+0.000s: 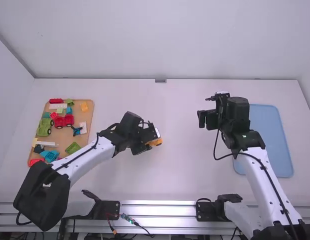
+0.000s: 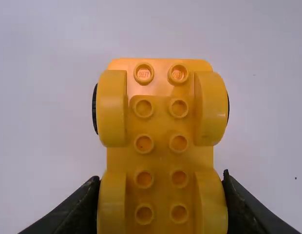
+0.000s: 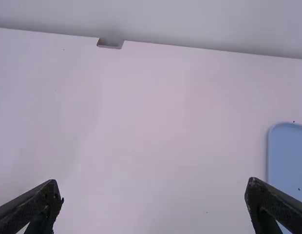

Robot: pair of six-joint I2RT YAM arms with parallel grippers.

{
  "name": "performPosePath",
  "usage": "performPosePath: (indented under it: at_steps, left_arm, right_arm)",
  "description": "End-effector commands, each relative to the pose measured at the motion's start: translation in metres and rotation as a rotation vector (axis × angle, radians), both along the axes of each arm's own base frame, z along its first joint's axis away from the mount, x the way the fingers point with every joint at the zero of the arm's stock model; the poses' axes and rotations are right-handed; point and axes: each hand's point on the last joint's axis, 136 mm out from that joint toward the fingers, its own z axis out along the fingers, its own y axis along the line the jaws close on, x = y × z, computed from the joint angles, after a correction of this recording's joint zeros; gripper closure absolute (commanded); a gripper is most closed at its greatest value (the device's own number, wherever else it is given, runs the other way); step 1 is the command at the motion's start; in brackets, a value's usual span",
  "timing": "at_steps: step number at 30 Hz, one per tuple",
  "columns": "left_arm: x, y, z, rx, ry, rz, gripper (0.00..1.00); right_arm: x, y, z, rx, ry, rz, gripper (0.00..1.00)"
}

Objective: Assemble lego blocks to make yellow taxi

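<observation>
Left of the table's middle, my left gripper point(image 1: 151, 139) is at the yellow car base point(image 1: 155, 142). In the left wrist view the yellow car base point(image 2: 160, 117), with studs along its top and rounded fenders at its sides, lies between the fingertips of my left gripper point(image 2: 161, 202), which press on both sides of its near end. My right gripper point(image 1: 209, 107) is over the right part of the table, away from the base. From its own wrist camera, my right gripper point(image 3: 153, 197) is wide open with nothing between its fingers.
An orange-brown tray point(image 1: 86, 113) with several coloured blocks, including red and green vehicles and an orange-yellow block point(image 1: 84, 106), is at the left. A blue tray point(image 1: 267, 135) lies at the right, partly behind the right arm. A wall rises beyond the table's back edge.
</observation>
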Motion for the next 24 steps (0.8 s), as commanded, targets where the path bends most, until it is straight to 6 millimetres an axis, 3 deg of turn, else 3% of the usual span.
performPosePath:
  at_steps: [1, 10, 14, 21, 24]
  left_arm:
    - [-0.004, -0.014, -0.007, -0.005, -0.001, -0.115, 0.98]
    - [0.014, -0.031, -0.034, 0.072, 0.166, -0.155, 0.99]
    - [0.005, -0.040, -0.043, 0.056, 0.207, -0.276, 0.99]
    - [0.001, -0.037, -0.064, 0.071, 0.159, -0.304, 0.99]
    - [0.003, -0.032, -0.074, 0.090, 0.130, -0.287, 0.93]
  right_arm:
    - [0.003, 0.001, 0.020, 0.012, -0.044, 0.001, 0.01]
    - [0.003, 0.002, 0.020, 0.012, -0.044, 0.002, 0.01]
    - [0.003, 0.001, 0.020, 0.011, -0.044, 0.001, 0.01]
    - [0.003, 0.002, 0.019, 0.009, -0.043, 0.005, 0.01]
    - [0.003, 0.001, 0.019, 0.009, -0.041, 0.004, 0.01]
